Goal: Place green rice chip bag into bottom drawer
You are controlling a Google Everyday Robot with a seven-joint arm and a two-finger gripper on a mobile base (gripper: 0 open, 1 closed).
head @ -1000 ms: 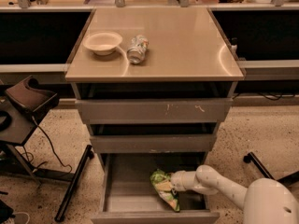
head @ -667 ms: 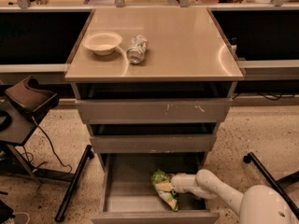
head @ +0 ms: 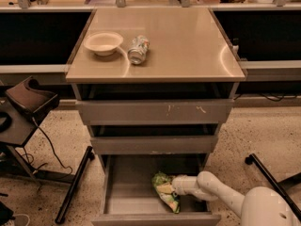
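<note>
The green rice chip bag (head: 165, 190) lies inside the open bottom drawer (head: 127, 199), right of its middle, with its lower end near the drawer's front wall. My white arm reaches in from the lower right, and my gripper (head: 175, 186) is at the bag's right side, down in the drawer. The bag and the wrist hide the contact between them.
A pale bowl (head: 103, 43) and a crushed silver can (head: 138, 49) sit on the cabinet top (head: 188, 46). The two upper drawers (head: 155, 112) stick out slightly. A stand with a dark pad (head: 29, 100) is at the left. A black leg (head: 270, 180) is at the right.
My arm has sunk a little further into the drawer. The bag stays in about the same place on the drawer floor.
</note>
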